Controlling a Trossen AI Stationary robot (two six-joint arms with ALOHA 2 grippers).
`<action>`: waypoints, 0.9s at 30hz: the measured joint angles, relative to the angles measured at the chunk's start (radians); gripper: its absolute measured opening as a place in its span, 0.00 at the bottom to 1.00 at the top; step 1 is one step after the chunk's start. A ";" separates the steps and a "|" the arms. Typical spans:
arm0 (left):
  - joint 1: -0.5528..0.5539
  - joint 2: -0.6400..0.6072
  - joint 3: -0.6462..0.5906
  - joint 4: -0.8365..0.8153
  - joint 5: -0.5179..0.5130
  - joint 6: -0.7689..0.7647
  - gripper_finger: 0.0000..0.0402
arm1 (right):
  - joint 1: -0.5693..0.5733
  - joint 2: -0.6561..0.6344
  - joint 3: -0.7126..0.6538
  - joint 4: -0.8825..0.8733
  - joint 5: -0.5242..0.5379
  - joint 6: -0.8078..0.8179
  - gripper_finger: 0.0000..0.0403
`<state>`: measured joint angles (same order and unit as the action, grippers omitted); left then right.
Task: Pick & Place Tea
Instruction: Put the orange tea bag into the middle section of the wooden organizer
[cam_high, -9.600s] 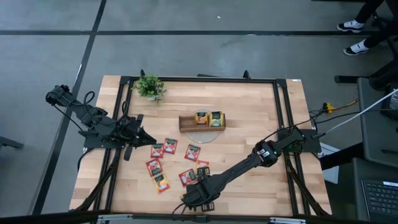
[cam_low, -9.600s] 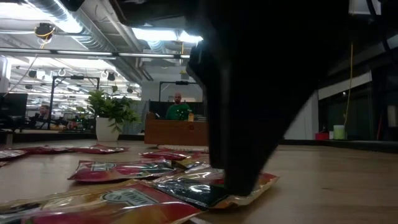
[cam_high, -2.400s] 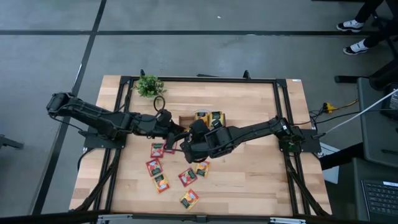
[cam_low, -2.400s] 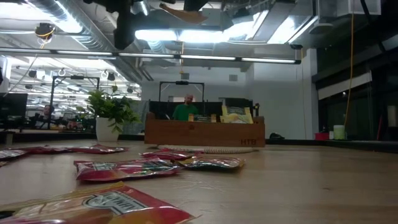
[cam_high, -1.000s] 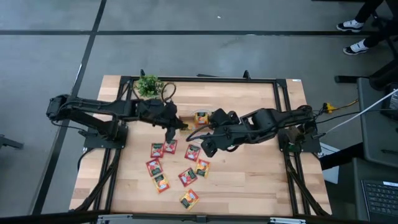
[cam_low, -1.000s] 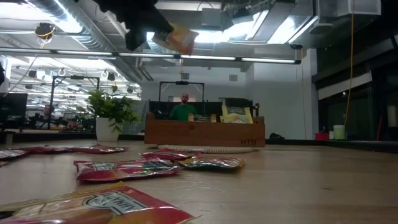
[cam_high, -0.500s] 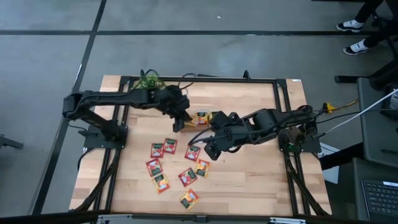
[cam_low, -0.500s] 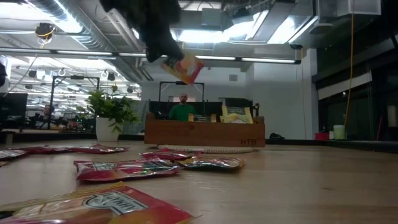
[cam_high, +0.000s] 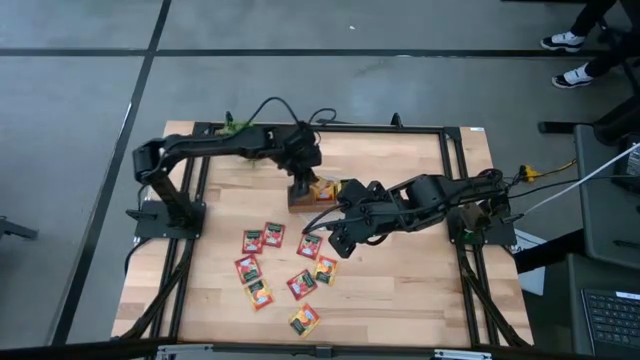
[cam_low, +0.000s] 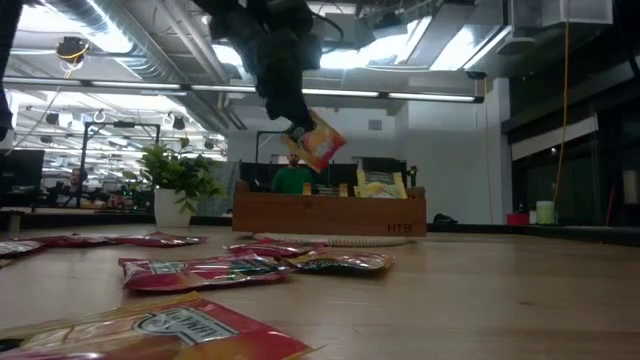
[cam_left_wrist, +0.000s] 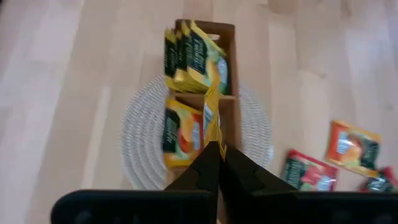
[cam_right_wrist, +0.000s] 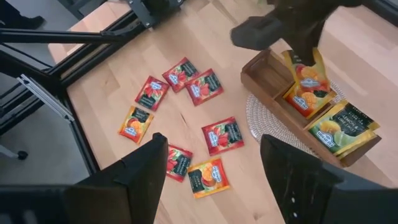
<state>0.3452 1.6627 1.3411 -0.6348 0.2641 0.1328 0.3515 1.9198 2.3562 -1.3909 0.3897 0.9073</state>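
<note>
High view, my left jaws (cam_high: 303, 183) clamped on an orange tea bag (cam_low: 319, 142) over the tray (cam_high: 296, 199) at centre, my right jaws (cam_high: 335, 237) apart just right.

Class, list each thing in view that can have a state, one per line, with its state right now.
Left tool: shut on an orange sachet, above the tray.
Right tool: open, empty, over loose sachets.
Wooden tray: end compartment empty; the other two hold upright sachets.
Loose sachets: lying flat on table.
</note>
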 joint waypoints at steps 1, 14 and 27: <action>0.003 0.014 0.015 -0.004 0.000 0.018 0.01 | 0.000 0.000 0.000 0.000 0.000 0.000 0.63; 0.006 0.165 0.108 -0.105 -0.008 0.168 0.01 | 0.000 0.000 0.000 -0.002 0.000 0.003 0.63; 0.002 0.189 0.111 -0.117 -0.067 0.169 0.03 | 0.000 0.000 0.000 0.002 0.000 0.006 0.63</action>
<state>0.3470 1.8520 1.4521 -0.7522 0.1973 0.3019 0.3515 1.9202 2.3562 -1.3891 0.3901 0.9132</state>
